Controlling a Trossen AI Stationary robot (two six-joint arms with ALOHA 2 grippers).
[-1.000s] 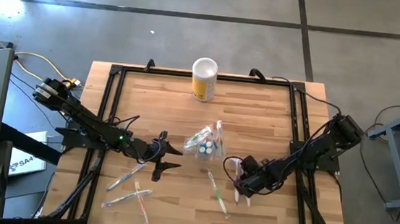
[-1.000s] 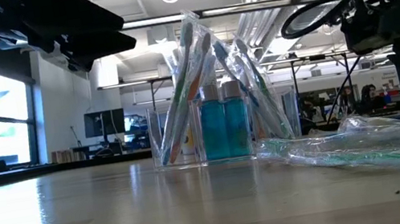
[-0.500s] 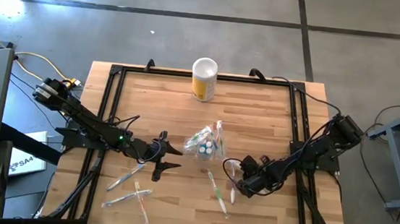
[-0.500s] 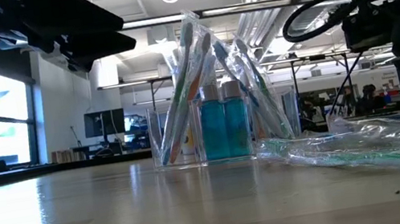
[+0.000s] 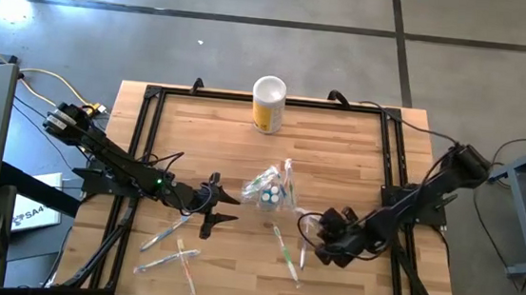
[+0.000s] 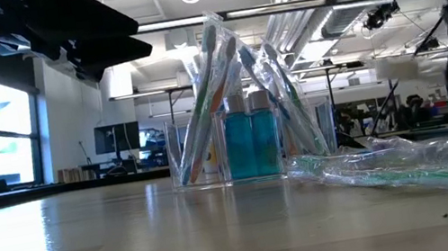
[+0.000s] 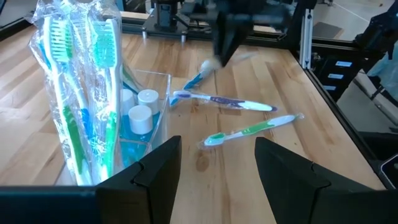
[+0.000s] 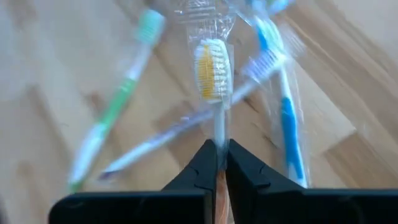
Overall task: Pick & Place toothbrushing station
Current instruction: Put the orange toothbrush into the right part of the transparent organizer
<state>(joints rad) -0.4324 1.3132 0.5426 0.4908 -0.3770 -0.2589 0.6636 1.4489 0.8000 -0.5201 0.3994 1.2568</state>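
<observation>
The clear plastic holder (image 5: 270,192) stands near the middle of the slatted wooden worktop (image 5: 340,145), and all places below are given from it.

From overhead it reads only as a small glinting cluster. The table-height view alone shows its build: square transparent walls, teal tubes (image 6: 252,144) with pale caps upright inside, and wrapped toothbrushes (image 6: 213,72) leaning out of it in a fan. The left wrist view adds colour and texture: crinkled clear film over green and blue bristled heads (image 7: 79,68).

The right hand (image 5: 316,245) is on the holder's right and nearer the front edge, with its arm running out to the right frame post. Overhead its fingers cannot be made out. Its own wrist view settles it: the two dark fingers (image 8: 200,167) are pinched together on the thin handle of a wrapped yellow-bristled toothbrush (image 8: 213,73). Blurred loose brushes lie on the wood beyond it.

The left hand (image 5: 212,206) sits just left of the holder, partly open and holding nothing; its two black angular fingers (image 7: 158,165) frame bare wood.

Loose wrapped toothbrushes (image 5: 170,249) lie left of the holder toward the front edge, and another one (image 5: 285,250) lies just in front of it. A yellow canister (image 5: 268,104) with a white top stands behind the holder at the far edge.
</observation>
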